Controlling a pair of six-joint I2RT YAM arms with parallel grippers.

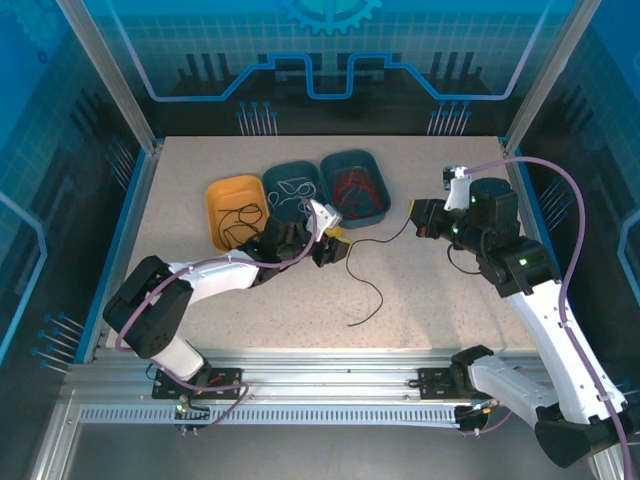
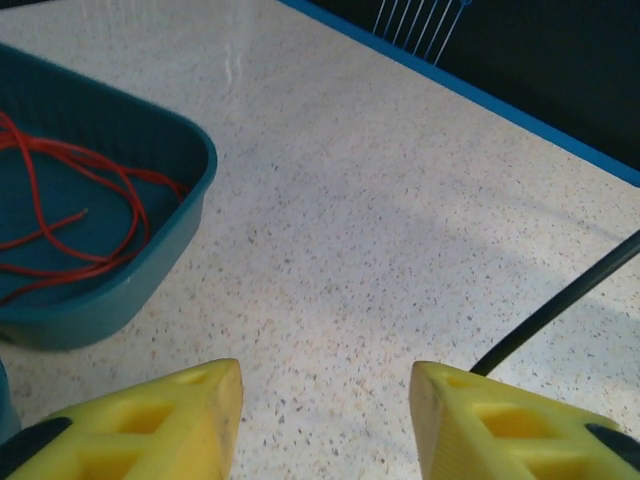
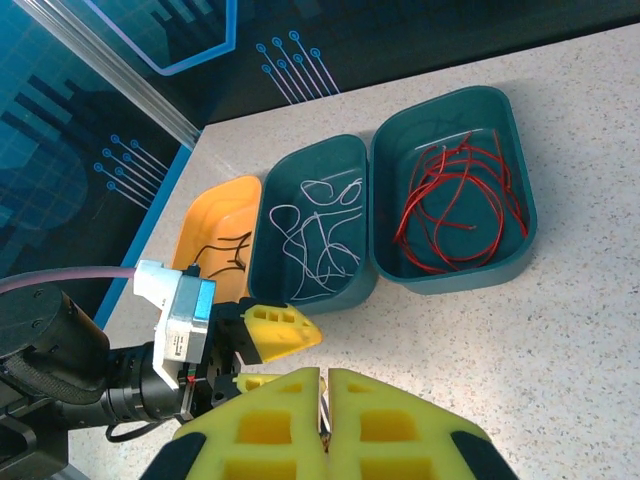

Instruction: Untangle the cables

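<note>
We take the middle bin (image 3: 315, 292) as anchor: teal, with the white cable (image 3: 310, 240) lying loose inside it. Touching its right side is a second teal bin (image 3: 450, 275) with the red cable (image 3: 455, 195) inside, all within the walls. Against its left side is the orange bin (image 3: 215, 215), holding a small black cable (image 1: 238, 215) in a loose coil. Just in front of the middle bin, on the near side, we see the left pincer (image 2: 325, 385) over the worktop (image 1: 440, 300), fingers partly open over bare surface. A long black cable (image 2: 560, 305) passes just beside its right finger, and we cannot tell if it touches. That long black cable hangs from the raised right pincer to the near right of the middle bin, outside all bins. It runs from the right pincer (image 3: 325, 380) toward the left pincer, then bends toward the near edge in a loose S. The right pincer sits well right of the middle bin, past the red cable's bin, fingers pressed nearly together. The top view shows the cable's end meeting it and the right wrist view shows a thin dark line in the slit, so we read it as clamped on the long black cable.
</note>
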